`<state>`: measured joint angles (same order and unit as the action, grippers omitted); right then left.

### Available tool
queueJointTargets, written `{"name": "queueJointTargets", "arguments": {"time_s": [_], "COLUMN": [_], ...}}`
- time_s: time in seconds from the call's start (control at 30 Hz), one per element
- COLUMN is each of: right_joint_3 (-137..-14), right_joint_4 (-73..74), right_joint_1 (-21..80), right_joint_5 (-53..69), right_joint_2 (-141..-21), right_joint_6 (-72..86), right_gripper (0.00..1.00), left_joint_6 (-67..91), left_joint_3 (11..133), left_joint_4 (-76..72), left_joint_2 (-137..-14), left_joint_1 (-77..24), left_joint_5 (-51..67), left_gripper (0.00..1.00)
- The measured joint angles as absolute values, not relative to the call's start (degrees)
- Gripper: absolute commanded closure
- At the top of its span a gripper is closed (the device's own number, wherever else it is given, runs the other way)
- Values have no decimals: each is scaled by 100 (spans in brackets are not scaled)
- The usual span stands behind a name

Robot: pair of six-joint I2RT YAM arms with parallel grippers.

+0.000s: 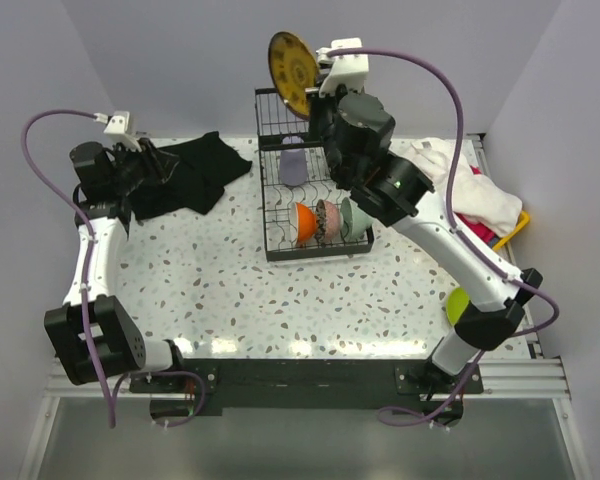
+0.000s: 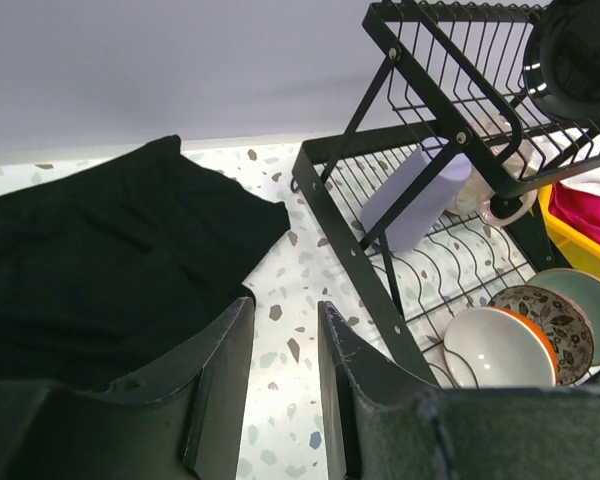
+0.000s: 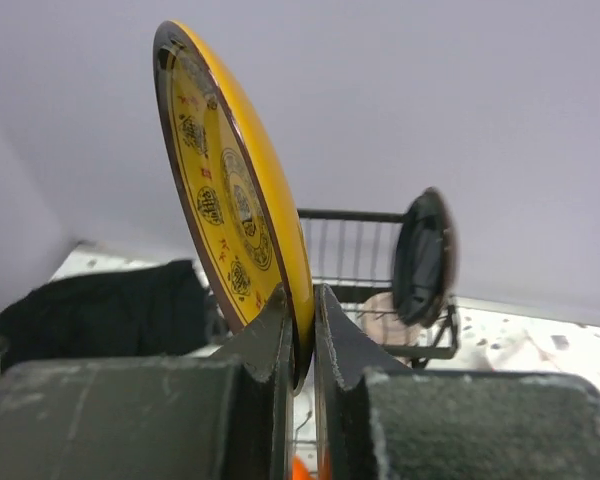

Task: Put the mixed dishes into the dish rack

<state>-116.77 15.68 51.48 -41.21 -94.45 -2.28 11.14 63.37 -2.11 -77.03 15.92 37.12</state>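
1. The left tool [image 2: 285, 315], slightly spread and empty, hovers beside a crumpled black cloth [image 2: 100, 260] on the speckled surface [image 2: 280, 235].
2. The black wire dish rack [image 1: 266, 205] holds three small bowls [image 1: 327, 220] and a lavender mug [image 1: 294, 163].
3. The right tool [image 3: 302, 300] pinches a yellow patterned round plate [image 3: 230, 190] upright above the rack.

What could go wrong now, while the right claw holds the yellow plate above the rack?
1. The right claw pinches the yellow plate only at its lower rim, with most of the plate standing free above it, so the plate may tilt or slip out.
2. A dark plate already stands upright in the raised basket. The yellow one may strike it on the way down.
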Motion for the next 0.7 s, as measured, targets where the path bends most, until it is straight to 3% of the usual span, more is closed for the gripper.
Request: {"name": "queueJointTargets", "arguments": {"time_s": [0.13, 0.37, 0.7], "right_joint_3": [-11837, -12916, -12964], "right_joint_4": [1345, 2453, 2917], "right_joint_1": [4895, 4115, 3833], "right_joint_5": [-4637, -4954, -5153], "right_joint_2": [-9703, -11043, -11279], "right_joint_6": [-506, -121, 132], "right_gripper": [100, 100, 100], "left_joint_6": [1162, 1149, 1149], "left_joint_3": [6298, 6296, 6296], "left_joint_4": [-255, -259, -202], "left_joint_2": [-7703, -7708, -7854], "left_joint_1": [1533, 1533, 1533], "left_joint_5": [3671, 3656, 3651], "left_gripper": [64, 63, 63]}}
